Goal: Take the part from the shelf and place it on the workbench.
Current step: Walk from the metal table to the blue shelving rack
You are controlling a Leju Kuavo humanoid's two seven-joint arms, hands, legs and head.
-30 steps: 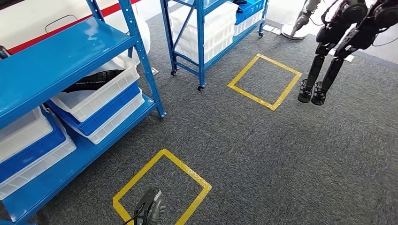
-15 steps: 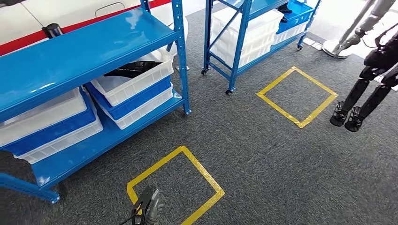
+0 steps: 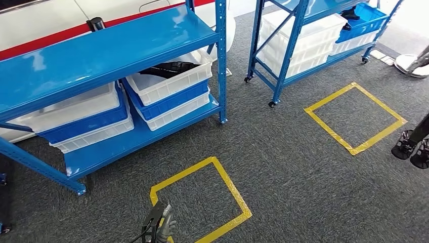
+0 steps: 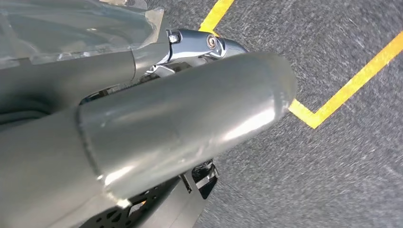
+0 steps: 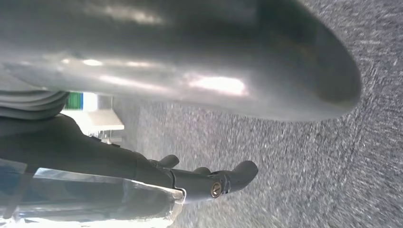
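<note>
The nearer blue shelf (image 3: 101,50) carries stacked white and blue bins on its lower level. A black part (image 3: 169,67) lies in the top white bin (image 3: 172,83) at the shelf's right end. My left hand (image 3: 159,225) hangs low at the bottom of the head view, over the carpet beside a yellow taped square (image 3: 230,187), far from the shelf. In the left wrist view this hand (image 4: 180,118) holds nothing, with the yellow tape (image 4: 347,90) behind it. My right hand (image 5: 190,61) hangs over the carpet, its dark fingers (image 5: 214,183) stretched out and empty.
A second blue shelf (image 3: 288,45) on wheels, loaded with white bins, stands further back on the right. Another yellow taped square (image 3: 329,126) marks the floor in front of it. The black feet of another robot (image 3: 412,147) stand at the right edge. Grey carpet lies between.
The camera has turned left: the shelves, taped squares and the other robot's legs have all slid right in the picture. More of the nearer shelf shows. My left hand still hangs low.
</note>
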